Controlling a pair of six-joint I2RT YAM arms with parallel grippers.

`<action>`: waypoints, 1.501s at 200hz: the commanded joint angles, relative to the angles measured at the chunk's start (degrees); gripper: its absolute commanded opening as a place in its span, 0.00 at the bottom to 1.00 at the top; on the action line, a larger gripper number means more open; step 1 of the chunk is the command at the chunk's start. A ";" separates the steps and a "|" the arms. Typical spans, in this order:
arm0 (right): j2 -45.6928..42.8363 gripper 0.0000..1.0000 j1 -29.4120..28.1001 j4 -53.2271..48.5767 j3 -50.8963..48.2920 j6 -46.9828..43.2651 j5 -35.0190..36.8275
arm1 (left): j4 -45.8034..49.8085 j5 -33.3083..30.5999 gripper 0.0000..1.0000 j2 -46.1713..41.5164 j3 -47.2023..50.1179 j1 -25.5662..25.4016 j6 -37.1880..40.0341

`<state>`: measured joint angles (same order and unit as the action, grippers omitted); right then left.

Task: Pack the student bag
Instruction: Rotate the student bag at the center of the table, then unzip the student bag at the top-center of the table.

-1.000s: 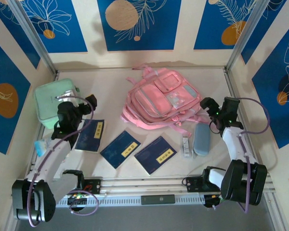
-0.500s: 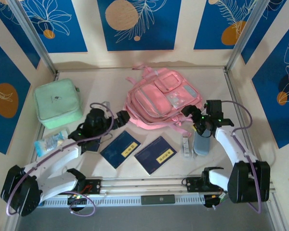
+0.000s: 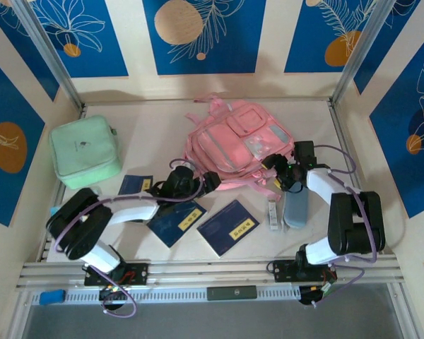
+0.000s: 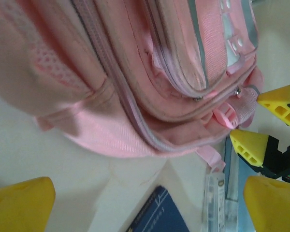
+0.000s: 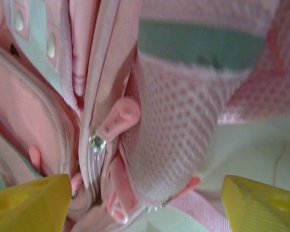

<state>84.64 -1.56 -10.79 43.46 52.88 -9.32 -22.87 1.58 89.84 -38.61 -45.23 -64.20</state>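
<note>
Mint green case sits far left on the surface. The left hand is wide open and holding nothing, just beside the near-left edge of the student bag. The bag lies flat mid-surface, toward the back. The right hand is at its near-right corner, fingers spread around the zip and not clamped.

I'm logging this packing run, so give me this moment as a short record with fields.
bag: student bag, lying flat mid-table
left gripper: open, at the bag's near left edge, not touching
right gripper: open, fingers either side of the bag's near right corner
unpacked: navy booklets, grey pencil case, mint green case
</note>
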 commanded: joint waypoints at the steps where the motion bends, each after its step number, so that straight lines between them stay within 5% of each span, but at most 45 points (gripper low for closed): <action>1: 3.43 0.75 0.75 2.69 2.89 -0.53 -2.16 | -4.92 -1.50 0.99 4.03 -3.44 0.30 0.02; 27: 6.80 0.62 0.69 4.93 4.37 -1.32 -2.74 | -4.41 -2.27 0.99 7.04 -5.64 1.97 2.40; 85: 9.22 0.09 -5.12 5.57 6.73 -0.25 -2.46 | -0.54 -0.17 0.99 10.58 -10.76 10.15 8.77; 136: 8.20 0.09 -10.49 4.34 7.61 3.04 0.56 | 10.06 1.77 0.99 7.72 -14.15 16.54 15.99; 185: 5.90 0.47 -10.98 1.43 5.92 5.55 1.95 | 16.88 1.26 0.99 -1.34 -9.28 13.67 15.29; 202: 6.81 0.52 -11.03 2.40 5.95 6.43 2.07 | 17.97 0.55 1.00 -3.39 -8.92 10.46 14.99; 254: 11.64 0.45 -11.36 2.96 9.81 7.41 1.87 | 23.14 -2.99 1.00 -3.24 -12.46 0.32 12.96; 300: 9.65 0.17 -11.79 3.39 9.83 8.67 -0.13 | 21.38 -4.39 0.88 2.52 -16.30 -6.63 16.54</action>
<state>95.68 -12.43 -8.14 52.42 60.66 -7.97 -0.89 -0.84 89.14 -52.12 -49.01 -50.00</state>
